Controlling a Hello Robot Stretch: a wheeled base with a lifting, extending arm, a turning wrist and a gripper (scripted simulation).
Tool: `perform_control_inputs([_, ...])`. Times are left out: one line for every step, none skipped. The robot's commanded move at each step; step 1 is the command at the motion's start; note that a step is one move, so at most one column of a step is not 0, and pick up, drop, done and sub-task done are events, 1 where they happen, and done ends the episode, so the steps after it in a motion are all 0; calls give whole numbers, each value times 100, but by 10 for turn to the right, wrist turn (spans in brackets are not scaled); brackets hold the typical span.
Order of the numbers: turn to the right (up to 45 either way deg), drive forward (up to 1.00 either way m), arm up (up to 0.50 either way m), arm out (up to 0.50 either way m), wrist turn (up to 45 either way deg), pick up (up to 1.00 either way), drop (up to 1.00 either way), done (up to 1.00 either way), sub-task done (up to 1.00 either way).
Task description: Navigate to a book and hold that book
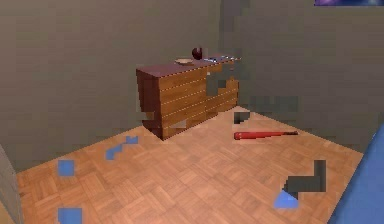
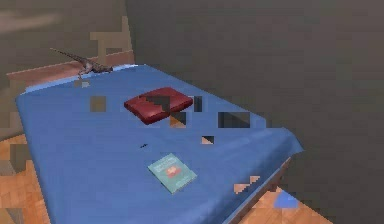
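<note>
Wood floor (image 1: 180, 180): open parquet across most of the forward view, so there is ample room for the base to drive and turn. It is bounded by plain walls at the far side.

Bed (image 2: 80, 150): its blue cover takes up most of the arm side view, and its corner (image 1: 365, 185) shows again at the forward view's lower right. The robot appears to stand alongside it, with the near edge low in the arm side view. A strip of floor shows past the foot corner at the arm side view's lower right.

Dresser (image 1: 185, 95): set into the far corner against the wall, well apart from the bed and out of the driving lane.

Red bat (image 1: 265, 135): lies flat on the floor just beside the dresser's end. It would only get in the way if the base went forward that far.

Dark red flat thing (image 2: 158, 104): lies mid-bed toward the far side and may be a thick volume; that cannot be settled.

Book (image 2: 172, 172): a thin teal cover lying flat on the bed and near its near edge, well apart from the red thing. It is judged the easier reach of the two.

Dark round thing (image 1: 198, 52): rests on the dresser top.

Gripper: its state cannot be told from these pictures. The hold is judged not yet begun.
</note>
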Motion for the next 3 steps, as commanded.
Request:
perform_control_inputs([0,0,50,0,0,0,0,0,0])
perform_control_inputs([0,0,20,0,0,0,0,0,0])
perform_control_inputs([0,0,0,32,0,0,0,0,0])
